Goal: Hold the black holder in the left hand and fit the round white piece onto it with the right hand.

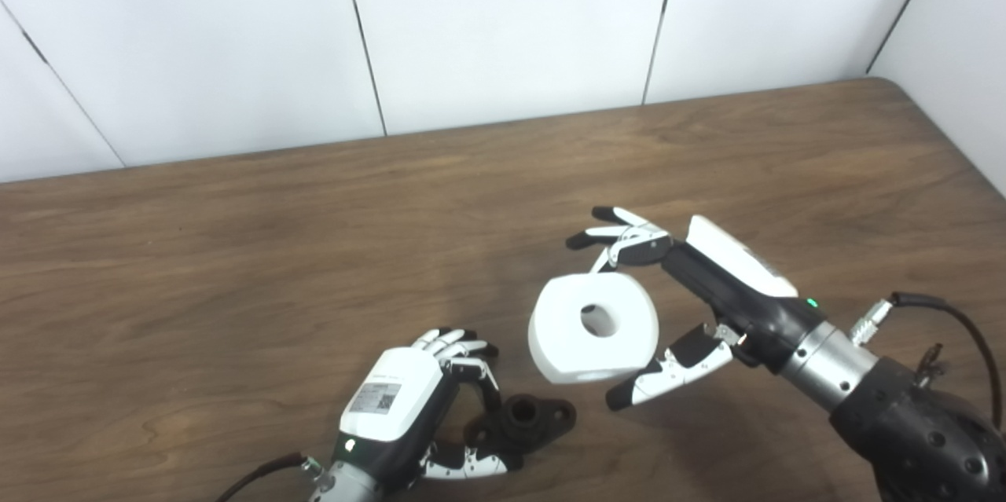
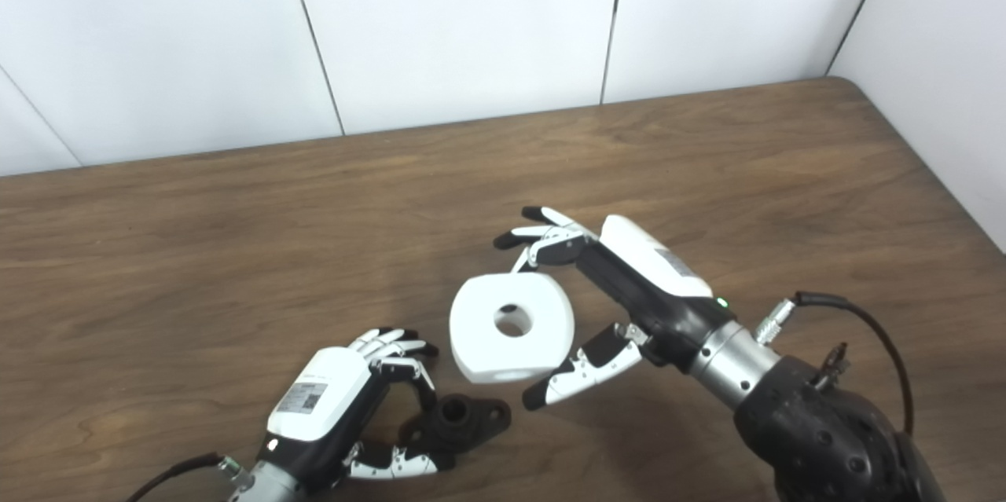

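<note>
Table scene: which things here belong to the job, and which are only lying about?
For the job:
- black holder, in the left robot hand
- round white piece, held by the right robot hand

Lying about:
- nothing loose; only the bare table and the wall panels

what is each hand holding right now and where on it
The right hand holds the round white piece by its outer rim, fingers on the far side, thumb near. The left hand grips the black holder at its left end.
</note>
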{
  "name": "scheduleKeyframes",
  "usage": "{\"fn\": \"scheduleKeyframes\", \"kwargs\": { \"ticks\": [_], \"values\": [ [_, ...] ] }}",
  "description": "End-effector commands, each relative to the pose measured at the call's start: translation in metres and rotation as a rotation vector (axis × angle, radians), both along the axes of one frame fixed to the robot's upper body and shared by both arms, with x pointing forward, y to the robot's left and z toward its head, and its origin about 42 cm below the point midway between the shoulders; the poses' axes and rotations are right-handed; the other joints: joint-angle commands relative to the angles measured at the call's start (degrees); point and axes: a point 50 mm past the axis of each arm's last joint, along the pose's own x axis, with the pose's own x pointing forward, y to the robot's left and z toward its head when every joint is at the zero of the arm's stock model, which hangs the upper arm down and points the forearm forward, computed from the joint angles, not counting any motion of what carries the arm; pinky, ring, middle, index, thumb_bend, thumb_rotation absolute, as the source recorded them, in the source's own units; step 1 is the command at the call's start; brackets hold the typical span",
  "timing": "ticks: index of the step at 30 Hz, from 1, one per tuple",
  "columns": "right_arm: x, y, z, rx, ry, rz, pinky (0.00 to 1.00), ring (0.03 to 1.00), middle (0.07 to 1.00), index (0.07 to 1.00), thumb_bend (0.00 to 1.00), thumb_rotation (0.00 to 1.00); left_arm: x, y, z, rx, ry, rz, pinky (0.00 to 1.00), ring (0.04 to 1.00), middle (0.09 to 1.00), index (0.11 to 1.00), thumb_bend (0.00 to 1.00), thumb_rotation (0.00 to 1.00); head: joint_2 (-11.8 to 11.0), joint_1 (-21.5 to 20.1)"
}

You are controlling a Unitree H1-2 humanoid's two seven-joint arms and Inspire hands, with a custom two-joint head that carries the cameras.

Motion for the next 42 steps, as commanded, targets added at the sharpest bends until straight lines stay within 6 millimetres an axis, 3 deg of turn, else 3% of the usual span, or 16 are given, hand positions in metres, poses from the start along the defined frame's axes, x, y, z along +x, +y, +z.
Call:
{"fn": "scheduleKeyframes", "kwargs": {
  "ticks": [1, 21, 42],
  "values": [
    [-0.004, 0.004, 0.009, 0.017, -0.043, 0.012, 0.9, 0.976, 0.845, 0.483, 0.52, 0.15, -0.005, -0.004, -0.018, 0.062, 0.089, -0.018, 0.91, 0.883, 0.809, 0.485, 0.52, 0.05, 0.06, 0.02],
    [0.006, 0.02, -0.012, 0.025, 0.035, 0.061, 0.85, 0.986, 0.849, 0.483, 0.52, 0.15, -0.001, -0.013, -0.014, 0.06, 0.091, -0.017, 0.92, 0.885, 0.809, 0.485, 0.52, 0.06, 1.68, 0.51],
    [0.01, 0.028, -0.033, -0.011, 0.051, 0.074, 0.9, 0.979, 0.84, 0.483, 0.52, 0.14, -0.001, -0.018, -0.012, 0.07, 0.093, -0.018, 0.9, 0.88, 0.808, 0.485, 0.52, 0.06, 2.02, 0.35]
  ]
}}
